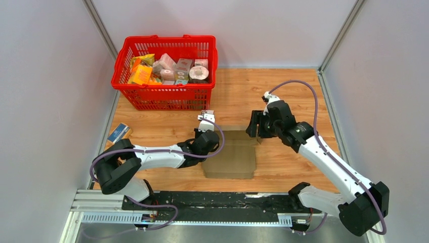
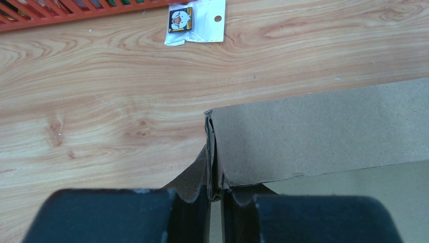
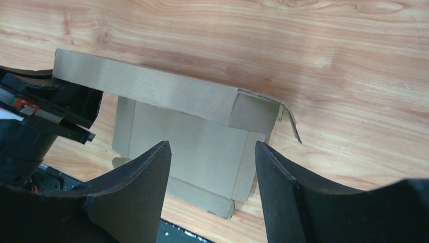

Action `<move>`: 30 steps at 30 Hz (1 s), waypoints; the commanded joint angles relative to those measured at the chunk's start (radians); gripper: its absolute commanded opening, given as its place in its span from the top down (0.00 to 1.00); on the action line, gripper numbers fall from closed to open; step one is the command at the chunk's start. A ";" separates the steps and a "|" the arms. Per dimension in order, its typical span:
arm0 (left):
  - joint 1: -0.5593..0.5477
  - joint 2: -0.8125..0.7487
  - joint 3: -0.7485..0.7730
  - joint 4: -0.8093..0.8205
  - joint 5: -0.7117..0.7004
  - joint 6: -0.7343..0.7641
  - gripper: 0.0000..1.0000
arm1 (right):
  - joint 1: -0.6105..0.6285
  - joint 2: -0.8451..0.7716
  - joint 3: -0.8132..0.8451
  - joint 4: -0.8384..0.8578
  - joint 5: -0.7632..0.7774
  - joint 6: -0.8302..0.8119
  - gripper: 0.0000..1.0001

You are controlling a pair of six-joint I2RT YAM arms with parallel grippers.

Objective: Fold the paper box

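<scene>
Plain brown corrugated cardboard box blank [image 1: 230, 158] lies mid-surface between my arms, its base flat on the light wooden surface [image 1: 293, 96] and its far long wall raised. Step in hand, as I judge it: standing that wall up and locking its ends. My left jaws are clenched on the wall's left end, card layers pinched between them. My right jaws are released and spread wide above the wall's right corner, where a small end tab [image 3: 255, 114] is folded round; nothing sits between them. The next move calls for lowering the right jaws onto that corner while the left pinch keeps the crease from springing back. No writing on the card. The small clear hang-packet [image 2: 195, 21] shows a cartoon square, no legible words. Print in the red plastic mesh basket [image 1: 152, 98] is too small to read.
</scene>
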 commanded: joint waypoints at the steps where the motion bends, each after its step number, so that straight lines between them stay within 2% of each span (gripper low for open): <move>1: -0.005 -0.016 0.016 0.002 -0.011 0.006 1.00 | -0.023 -0.044 -0.071 0.159 -0.001 0.017 0.36; 5: -0.005 -0.027 0.004 0.010 -0.003 0.006 1.00 | -0.106 -0.057 -0.117 0.246 -0.135 0.068 0.38; 8: -0.005 -0.027 0.004 0.016 0.001 0.006 1.00 | -0.153 -0.040 -0.146 0.318 -0.243 0.129 0.44; 15: -0.005 -0.005 0.023 0.005 0.010 0.013 1.00 | -0.169 0.012 -0.187 0.416 -0.392 0.272 0.49; 18: -0.005 -0.010 0.021 0.007 0.010 0.015 1.00 | -0.167 0.022 -0.204 0.440 -0.398 0.310 0.53; 20: -0.005 -0.014 0.016 0.013 0.015 0.015 1.00 | -0.169 0.026 -0.188 0.391 -0.341 0.275 0.53; 27: -0.007 -0.019 0.010 0.024 0.021 0.019 1.00 | -0.169 -0.053 -0.151 0.237 -0.187 0.085 0.41; 28: -0.005 -0.016 0.010 0.025 0.023 0.019 1.00 | -0.169 -0.072 -0.154 0.237 -0.175 0.059 0.37; 30: -0.007 -0.013 0.013 0.018 0.024 0.019 1.00 | -0.169 -0.073 -0.160 0.243 -0.171 0.054 0.36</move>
